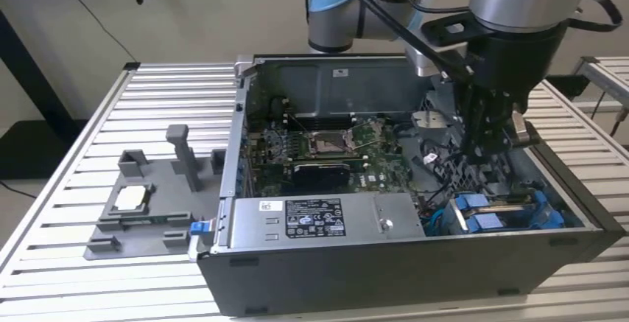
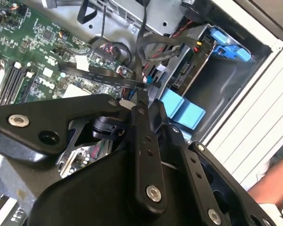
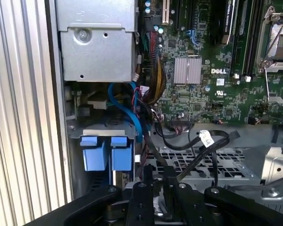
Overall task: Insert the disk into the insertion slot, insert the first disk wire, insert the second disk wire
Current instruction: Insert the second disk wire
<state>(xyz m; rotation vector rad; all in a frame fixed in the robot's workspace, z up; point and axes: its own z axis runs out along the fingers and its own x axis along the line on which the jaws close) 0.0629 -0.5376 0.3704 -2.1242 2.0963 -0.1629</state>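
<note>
The pincer hangs low inside the open computer case. Its fingers are still partly open at the end of a flat black disk wire that carries a small white tag. Loose black wires loop around it over a perforated metal plate (they crowd the space between the pincer and the bay). Near the pincer, the disk sits in the insertion slot, with the blue tabs of its carrier showing. A blue cable curves past the disk beside the green motherboard. In the exterior view the slot lies in the case's near corner on the exterior view's right, with a grey box bearing a sticker just beside it. Outside the case, on the exterior view's left, a grey fixture rests on the ribbed worktop.
</note>
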